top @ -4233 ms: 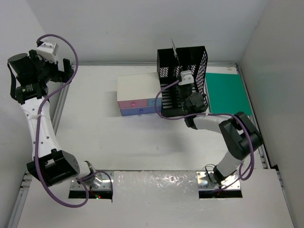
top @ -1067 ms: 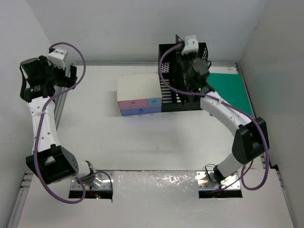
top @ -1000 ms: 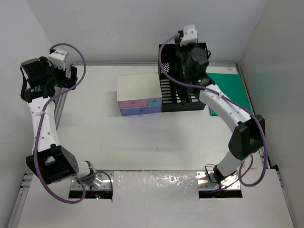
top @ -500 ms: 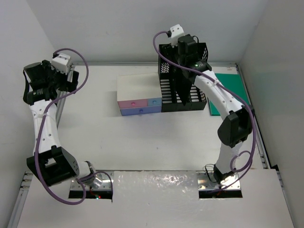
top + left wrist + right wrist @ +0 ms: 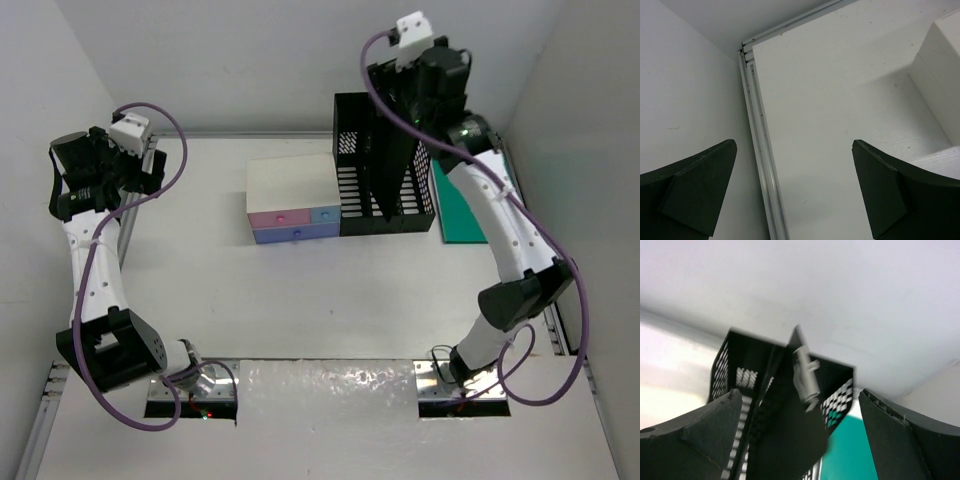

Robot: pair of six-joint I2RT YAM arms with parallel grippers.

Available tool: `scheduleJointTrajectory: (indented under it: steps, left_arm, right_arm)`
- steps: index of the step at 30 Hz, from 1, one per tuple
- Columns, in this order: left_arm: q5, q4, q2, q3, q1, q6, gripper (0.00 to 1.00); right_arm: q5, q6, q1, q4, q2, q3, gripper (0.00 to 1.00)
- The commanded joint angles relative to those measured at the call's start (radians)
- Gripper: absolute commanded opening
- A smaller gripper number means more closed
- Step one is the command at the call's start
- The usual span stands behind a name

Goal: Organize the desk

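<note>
While right tool (image 5: 798, 399) and left tool (image 5: 794, 147) are gaping empty, clipboard (image 5: 789, 450) is leaning in rack (image 5: 421, 188).
Brushing it could be toppling it.

Right of the black mesh file rack (image 5: 385, 190), the green mat (image 5: 460, 222) is partly hidden behind the right arm; left of the rack, the white drawer box (image 5: 945, 75) is cut off by the left wrist view's right edge; inside the rack, the clipboard (image 5: 785, 440) and its silver clip (image 5: 806, 374) are blurred, the board's lower part cut off.
</note>
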Motion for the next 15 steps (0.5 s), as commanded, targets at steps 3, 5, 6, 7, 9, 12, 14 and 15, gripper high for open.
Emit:
scheduleJointTrajectory:
  steps: [3,5,6,7,9,12,14,15]
  left_arm:
    - [0.027,0.038,-0.023,0.011,-0.008,-0.003,1.00]
    - [0.031,0.035,-0.023,0.008,-0.008,-0.007,1.00]
    - [0.029,0.035,-0.023,0.006,-0.008,-0.007,1.00]
    - [0.029,0.037,-0.023,0.005,-0.008,-0.007,1.00]
    - [0.024,0.037,-0.023,0.000,-0.010,-0.009,1.00]
    - [0.026,0.035,-0.019,0.000,-0.010,-0.007,1.00]
    - [0.027,0.035,-0.016,-0.001,-0.008,-0.009,1.00]
    - [0.029,0.035,-0.013,-0.001,-0.008,-0.010,1.00]
  right_arm:
    - [-0.184,0.164,-0.172,-0.302,0.151,0.301,0.98]
    - [-0.297,0.201,-0.200,-0.372,0.198,0.348,0.98]
    - [-0.319,0.198,-0.202,-0.375,0.210,0.337,0.98]
    - [-0.381,0.197,-0.202,-0.361,0.209,0.290,0.98]
    - [-0.413,0.198,-0.200,-0.328,0.192,0.235,0.97]
    - [-0.440,0.198,-0.200,-0.261,0.155,0.146,0.93]
    - [-0.443,0.200,-0.200,-0.234,0.135,0.112,0.91]
    - [-0.437,0.200,-0.202,-0.226,0.133,0.106,0.90]
